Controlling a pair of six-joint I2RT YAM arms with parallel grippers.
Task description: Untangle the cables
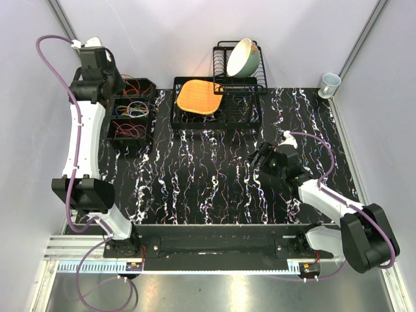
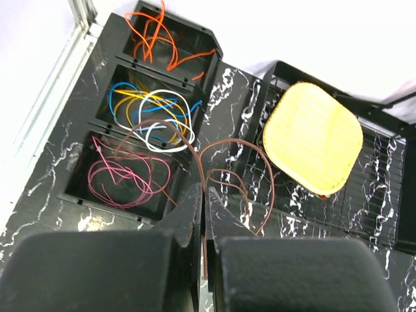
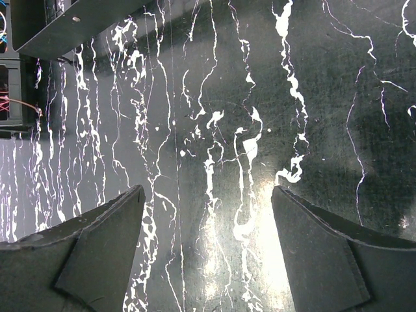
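Left gripper clenched on brown cable looping just ahead of fingertips; bins ahead-left. Right gripper released, table underneath.

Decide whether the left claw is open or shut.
Shut: the left claw pinches a brown cable, with no gap showing between its tips.

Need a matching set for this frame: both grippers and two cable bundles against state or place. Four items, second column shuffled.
1. left gripper
2. right gripper
3. orange cables
4. pink cables

A. bin compartment nearest the arm bases
B. open above bare tabletop
C. bin compartment farthest from the arm bases
D. shut on brown cable

Pairs: 1-D, 2-B, 3-C, 4-A
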